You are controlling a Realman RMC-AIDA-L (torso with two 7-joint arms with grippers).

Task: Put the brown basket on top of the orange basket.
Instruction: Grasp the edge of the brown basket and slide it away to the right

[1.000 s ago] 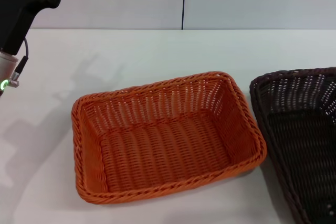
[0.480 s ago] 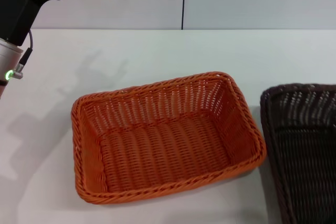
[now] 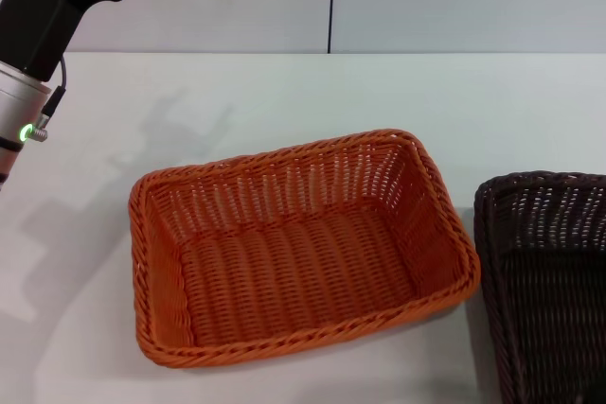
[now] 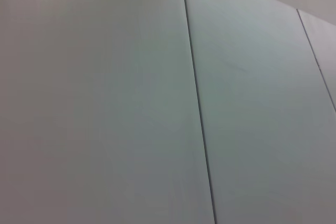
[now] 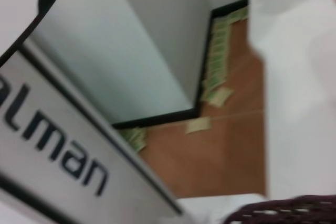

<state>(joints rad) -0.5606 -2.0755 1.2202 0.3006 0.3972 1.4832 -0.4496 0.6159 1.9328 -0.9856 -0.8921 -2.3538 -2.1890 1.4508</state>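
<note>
The brown basket [image 3: 549, 281] sits just beside the orange basket [image 3: 301, 245] on its right-arm side (neither gripper is visible, so grip state cannot be told), the left arm [image 3: 43, 35] well apart.

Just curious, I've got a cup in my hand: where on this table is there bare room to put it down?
Behind the orange basket, toward the wall, the white table lies bare. It is tight between that basket and the brown basket at the right edge.
</note>
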